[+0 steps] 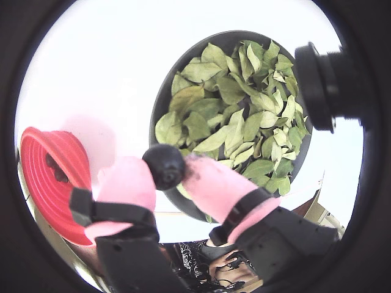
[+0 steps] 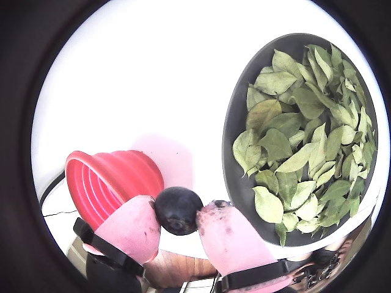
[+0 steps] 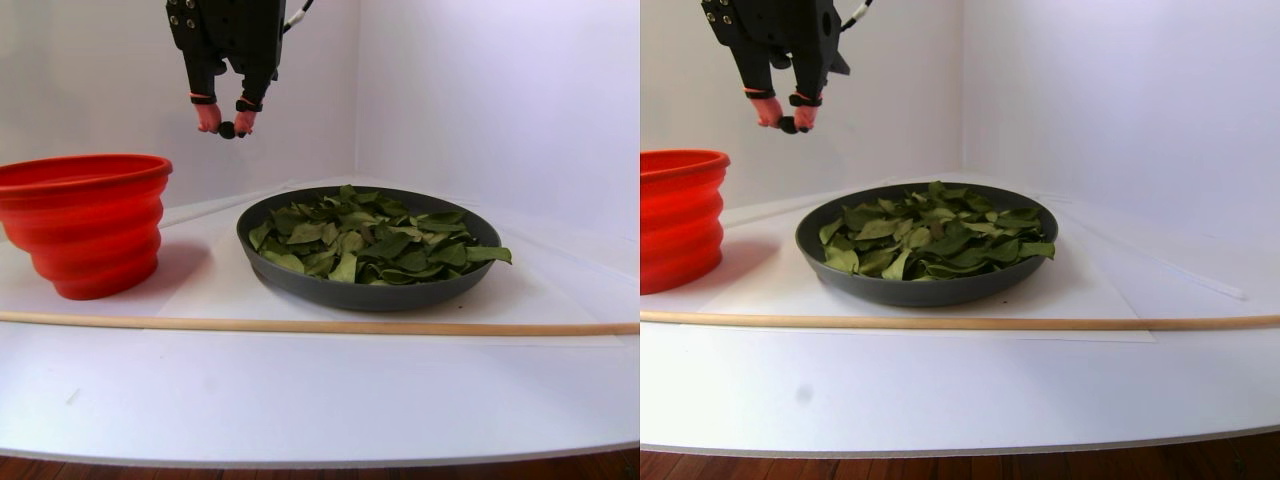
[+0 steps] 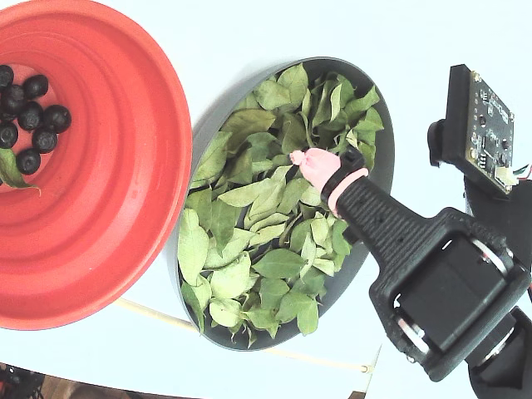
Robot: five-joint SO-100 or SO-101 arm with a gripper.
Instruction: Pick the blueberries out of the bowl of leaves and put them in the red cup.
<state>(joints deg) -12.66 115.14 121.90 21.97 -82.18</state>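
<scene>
My gripper point(image 1: 165, 168) is shut on one dark blueberry point(image 1: 164, 163) between its pink fingertips, as both wrist views show point(image 2: 178, 210). In the stereo pair view it hangs high point(image 3: 228, 130) over the gap between the red cup point(image 3: 85, 230) and the grey bowl point(image 3: 350, 295). Green leaves point(image 4: 266, 241) fill the bowl point(image 4: 382, 158), and no berry shows among them. From above, the fingertips point(image 4: 306, 162) appear over the bowl. Several blueberries point(image 4: 33, 112) and one leaf lie in the red cup point(image 4: 116, 166), which stands left of the bowl.
A thin wooden stick point(image 3: 300, 325) lies across the table in front of the cup and bowl. White walls close the back. A black camera module point(image 4: 482, 125) sticks out from the arm to the right of the bowl.
</scene>
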